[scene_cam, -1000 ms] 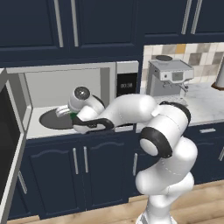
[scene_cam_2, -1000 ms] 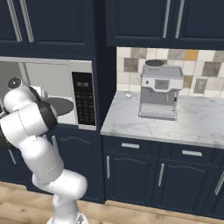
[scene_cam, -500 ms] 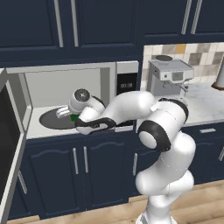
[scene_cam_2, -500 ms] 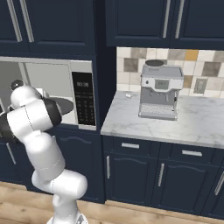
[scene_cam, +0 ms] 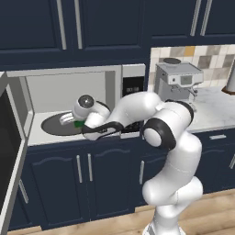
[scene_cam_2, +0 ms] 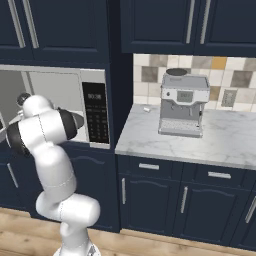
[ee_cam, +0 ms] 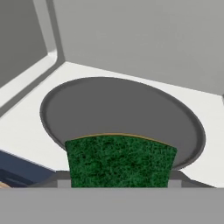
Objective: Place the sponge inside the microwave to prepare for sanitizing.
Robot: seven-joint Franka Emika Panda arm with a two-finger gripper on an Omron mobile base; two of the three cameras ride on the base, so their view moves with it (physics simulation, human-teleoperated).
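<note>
From the left base view, the gripper [scene_cam: 77,120] reaches into the open microwave [scene_cam: 69,105], jaws clamped on the sponge [scene_cam: 80,123] over the turntable [scene_cam: 59,125]. In the hand view, the sponge [ee_cam: 119,161] sits between the jaws, turntable [ee_cam: 118,109] just ahead. Release remains.

Glossy white rounded arm [scene_cam: 170,151] segments, dark joint bands (black rings), bulbous base

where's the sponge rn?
The sponge sits in the gripper inside the open microwave, over the near edge of the dark turntable; in the left base view it shows green beside the wrist.
</note>
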